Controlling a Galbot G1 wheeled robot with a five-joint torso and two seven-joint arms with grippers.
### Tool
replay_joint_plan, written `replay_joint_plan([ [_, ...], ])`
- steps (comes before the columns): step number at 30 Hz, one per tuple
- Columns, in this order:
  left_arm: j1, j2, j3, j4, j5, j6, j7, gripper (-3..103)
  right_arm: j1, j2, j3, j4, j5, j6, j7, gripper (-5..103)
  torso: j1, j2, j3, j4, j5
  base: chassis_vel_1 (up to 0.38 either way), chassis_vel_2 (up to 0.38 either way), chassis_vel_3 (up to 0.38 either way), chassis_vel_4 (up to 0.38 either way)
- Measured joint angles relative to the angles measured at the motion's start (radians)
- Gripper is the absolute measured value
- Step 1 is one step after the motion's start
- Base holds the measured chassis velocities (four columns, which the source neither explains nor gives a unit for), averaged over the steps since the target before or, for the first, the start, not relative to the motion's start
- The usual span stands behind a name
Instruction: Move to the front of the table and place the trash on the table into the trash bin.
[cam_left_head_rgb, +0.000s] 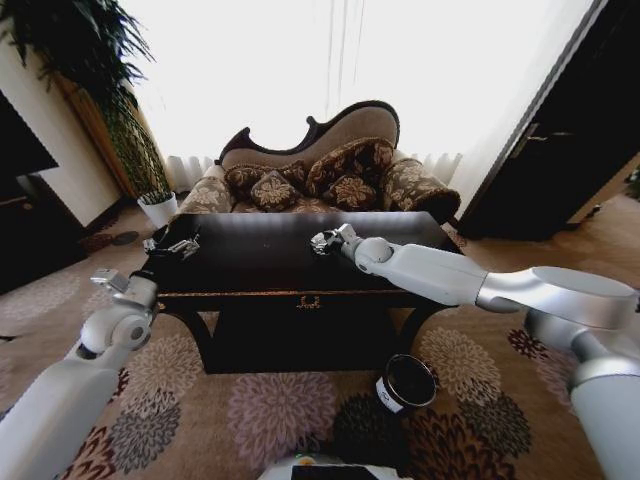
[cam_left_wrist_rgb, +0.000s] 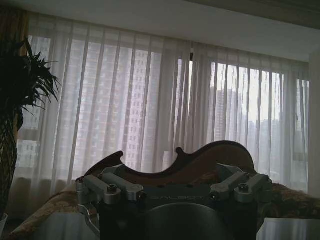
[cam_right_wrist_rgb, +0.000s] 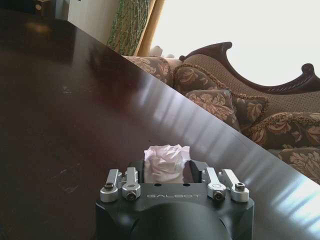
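Tabletop (cam_left_head_rgb: 270, 262): dark, glossy surface directly before the robot, so both arms can reach over it.
Right hand (cam_left_head_rgb: 322, 242): extended over the tabletop's middle; its fingers sit either side of a crumpled white paper scrap (cam_right_wrist_rgb: 166, 163) and appear pressed against it, probably a grasp prior to lifting.
Left hand (cam_left_head_rgb: 178, 246): raised near the tabletop's left end, seemingly idle; its fingers are spread.
Trash bin (cam_left_head_rgb: 406, 383): black bucket with white label, on the carpet in front of the table, right of its middle, within the right arm's reach; its interior looks dark and contents cannot be made out.
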Motion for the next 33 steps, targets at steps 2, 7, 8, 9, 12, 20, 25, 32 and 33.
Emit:
replay_joint_plan([
  [2,0.0,0.0,0.0,0.0,0.0,0.0,0.0,100,0.001,0.0,-0.001,0.0,0.0,0.0,0.0,52,0.0,0.0,0.0,0.0,0.0,0.0,0.0,0.0,0.0],
  [7,0.0,0.0,0.0,0.0,0.0,0.0,0.0,100,0.005,0.001,-0.016,0.0,0.0,-0.001,0.002,31,0.0,0.0,0.0,0.0001,-0.0001,0.0,0.0,0.0,0.0],
  [8,0.0,0.0,0.0,0.0,0.0,0.0,0.0,100,0.005,0.0,-0.018,0.001,0.0,-0.001,0.003,31,0.0,0.0,0.0,0.0001,0.0,0.0,0.0,0.0,0.0],
  [9,0.0,0.0,0.0,0.0,0.0,0.0,0.0,100,0.005,-0.002,-0.019,0.003,0.0,-0.001,0.003,20,0.0,0.0,0.0,0.0001,0.0,0.0,0.0,0.0,0.0],
  [12,0.0,0.0,0.0,0.0,0.0,0.0,0.0,100,0.005,-0.005,-0.019,0.006,0.001,-0.002,0.004,14,0.0,0.0,0.0,0.0001,0.0,0.0,0.0,0.0,0.0],
  [20,0.0,0.0,0.0,0.0,0.0,0.0,0.0,100,0.008,-0.026,-0.005,0.051,0.024,-0.009,0.021,0,0.0,0.0,0.0,0.0,0.0,0.0,0.0,0.0,0.0],
  [25,0.0,0.0,0.0,0.0,0.0,0.0,0.0,100,0.022,-0.06,0.006,0.103,0.054,-0.016,0.036,0,0.0,0.0,0.0,0.0001,0.0,0.0,0.0,0.0,0.0],
  [32,0.0,0.0,0.0,0.0,0.0,0.0,0.0,100,0.021,-0.134,0.045,0.191,0.098,-0.027,0.069,0,0.0,0.0,0.0,0.0,-0.0001,0.0,0.0,0.0,0.0],
  [33,0.0,0.0,0.0,0.0,0.0,0.0,0.0,100,-0.019,-0.17,0.095,0.236,0.118,-0.034,0.097,0,0.0,0.0,0.0,0.0,0.0001,0.0,0.0,0.0,0.0],
])
